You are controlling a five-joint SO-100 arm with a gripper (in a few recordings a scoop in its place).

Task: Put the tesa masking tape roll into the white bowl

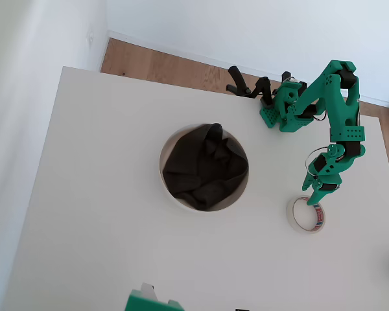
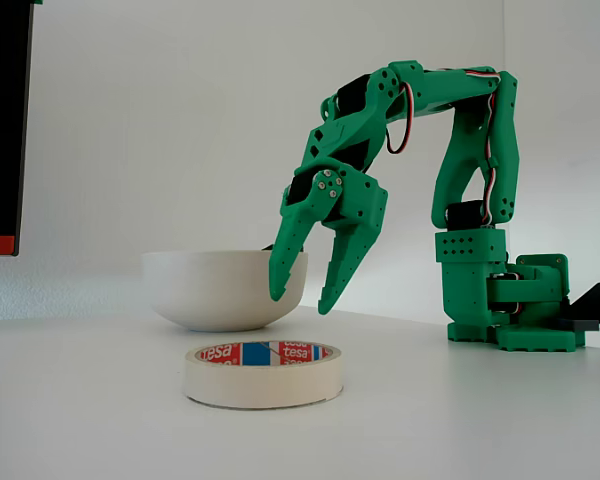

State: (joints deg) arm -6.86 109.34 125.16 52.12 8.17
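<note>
The step in hand looks like the approach before the grasp — the tesa masking tape roll (image 2: pixel 264 373) lies flat on the worktop (image 1: pixel 97 214), untouched, near the worktop's right edge in the overhead view. The white bowl (image 1: pixel 170 194) sits near the worktop's middle, well apart from the roll, with a dark cloth (image 1: pixel 204 167) bunched inside it.

The tool (image 2: pixel 306 293) hangs above the roll with its 2 fingers partly open and holding nothing. In the fixed view the tips point down and stand clear of the tape's top face. In the overhead view the tool (image 1: pixel 316 192) sits over the roll's far rim rather than over its hole.

The next move probably calls for a short descent so that 1 finger goes into the hole and the other outside the ring wall — then a closing pinch, a lift, and a carry across to the bowl.

The arm rises from its base (image 2: pixel 515 310) near the worktop's far right corner, arches high at the elbow, and bends forward and down, wrist pitched steeply toward the roll.
</note>
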